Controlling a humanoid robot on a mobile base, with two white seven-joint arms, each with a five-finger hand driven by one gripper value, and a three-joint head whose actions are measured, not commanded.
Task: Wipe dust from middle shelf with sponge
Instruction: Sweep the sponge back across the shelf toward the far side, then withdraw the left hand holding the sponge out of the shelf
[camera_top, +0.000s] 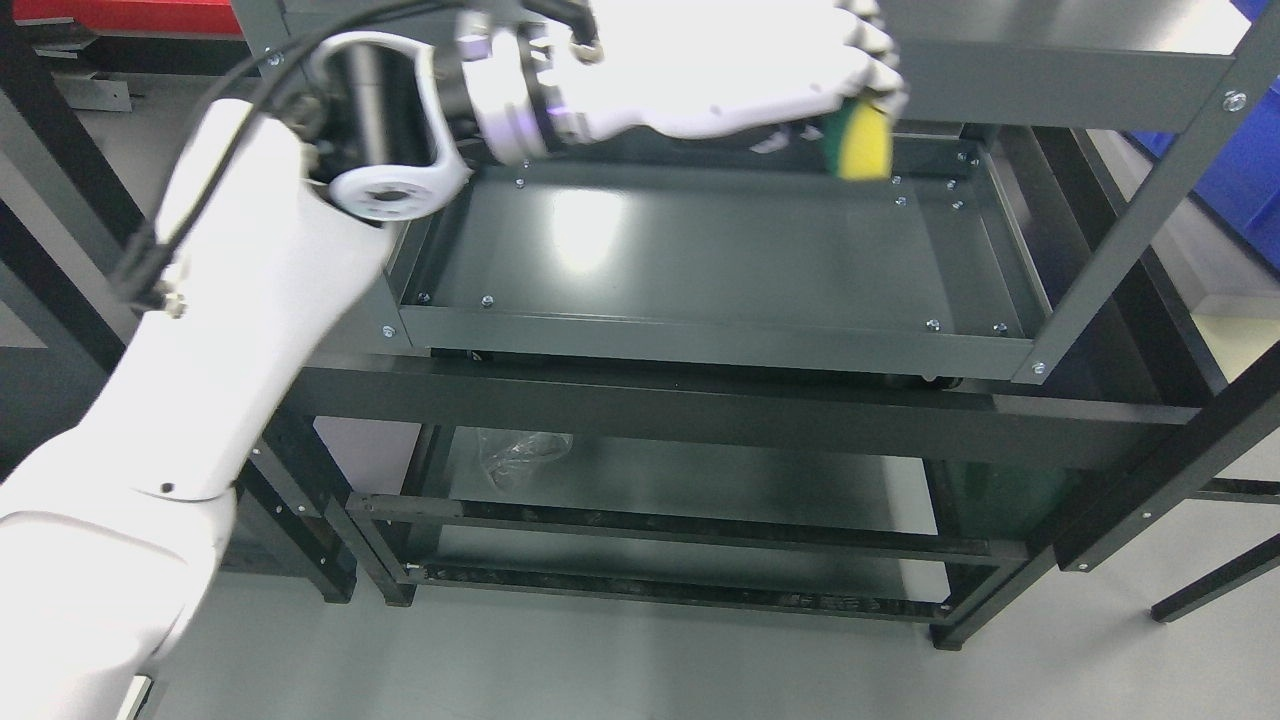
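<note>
My left arm comes in from the lower left and reaches across the top of the picture. Its white hand (860, 90) is shut on a yellow and green sponge (862, 142), held in the air in front of the upper shelf's front edge. The sponge is well clear of the middle shelf. The shelf is a dark grey metal tray with a raised rim and a glare patch near its left centre. My right arm is not in view.
The shelf above (1050, 60) is behind the hand. Grey uprights (1130, 230) stand at the right front corner. Lower rack bars (700, 420) and a clear plastic bag (520, 450) lie below. A blue bin (1240, 170) is at the right.
</note>
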